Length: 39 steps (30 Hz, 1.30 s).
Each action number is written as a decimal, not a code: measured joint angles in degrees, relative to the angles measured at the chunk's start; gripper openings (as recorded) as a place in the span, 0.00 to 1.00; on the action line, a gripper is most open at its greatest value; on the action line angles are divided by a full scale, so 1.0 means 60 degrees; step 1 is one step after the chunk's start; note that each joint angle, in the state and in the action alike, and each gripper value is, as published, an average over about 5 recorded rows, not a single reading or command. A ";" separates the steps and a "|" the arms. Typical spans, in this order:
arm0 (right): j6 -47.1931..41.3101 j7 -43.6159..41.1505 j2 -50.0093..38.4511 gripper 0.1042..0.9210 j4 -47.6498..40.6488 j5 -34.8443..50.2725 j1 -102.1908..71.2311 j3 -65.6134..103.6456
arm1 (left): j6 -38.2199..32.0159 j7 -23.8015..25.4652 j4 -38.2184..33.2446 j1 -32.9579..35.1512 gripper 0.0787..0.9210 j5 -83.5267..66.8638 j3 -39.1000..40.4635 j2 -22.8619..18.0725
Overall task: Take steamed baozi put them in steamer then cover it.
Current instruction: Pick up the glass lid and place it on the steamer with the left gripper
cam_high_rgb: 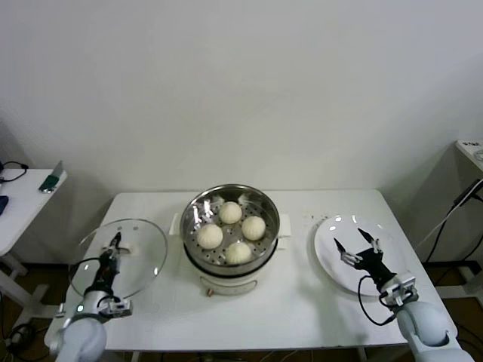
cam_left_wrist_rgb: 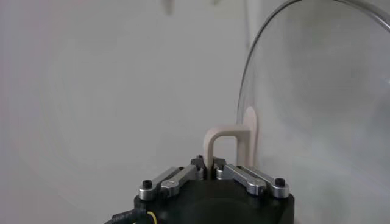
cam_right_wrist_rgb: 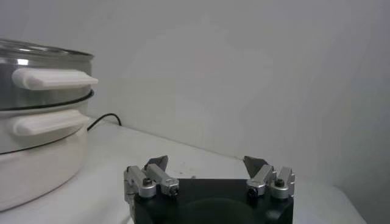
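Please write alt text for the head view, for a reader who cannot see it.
Four baozi sit in the open steamer at table centre. The left gripper is shut on the handle of the glass cover beside it; the right gripper hangs open over an empty white plate.

A plain indoor test room, more lab than kitchen: a white worktop [cam_high_rgb: 151, 302] stands against a bare white wall [cam_high_rgb: 241, 90], with a small side table [cam_high_rgb: 23, 204] holding gadgets and cables at one edge, a white side table at the other, and loose black cables [cam_high_rgb: 445, 226] hanging.
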 measured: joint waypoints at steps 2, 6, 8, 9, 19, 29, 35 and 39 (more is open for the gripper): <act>0.0028 -0.0001 -0.0039 0.88 -0.0052 0.0014 0.0046 -0.0011 | 0.0263 0.0020 -0.0485 0.0301 0.09 -0.0096 -0.0073 0.0097; 0.0092 -0.0031 -0.0164 0.88 -0.0192 0.0040 0.0144 -0.0066 | 0.0934 0.0049 -0.1490 0.0943 0.09 -0.0216 -0.0193 0.0313; 0.0114 -0.0050 -0.0241 0.88 -0.0273 0.0068 0.0205 -0.0083 | 0.1319 0.0068 -0.2002 0.1241 0.09 -0.0273 -0.0224 0.0444; 0.0123 -0.0055 -0.0280 0.88 -0.0305 0.0089 0.0233 -0.0088 | 0.1520 0.0080 -0.2256 0.1368 0.09 -0.0301 -0.0229 0.0516; 0.0214 -0.0100 -0.0583 0.88 -0.0530 0.0192 0.0390 -0.0217 | 0.3609 0.0483 -0.4272 0.1786 0.09 -0.0789 0.0109 0.1518; 0.0219 -0.0129 -0.0593 0.88 -0.0777 0.0087 0.0685 -0.0424 | 0.5247 0.1476 -0.4956 0.0591 0.09 -0.0872 0.2022 0.2613; 0.0212 -0.0151 -0.0511 0.88 -0.0939 -0.0049 0.0861 -0.0500 | 0.5834 0.2382 -0.4901 -0.0841 0.09 -0.0359 0.3724 0.2460; 0.0178 -0.0161 -0.0464 0.88 -0.0987 -0.0156 0.0918 -0.0511 | 0.6087 0.2984 -0.4654 -0.1793 0.09 0.0083 0.4742 0.2024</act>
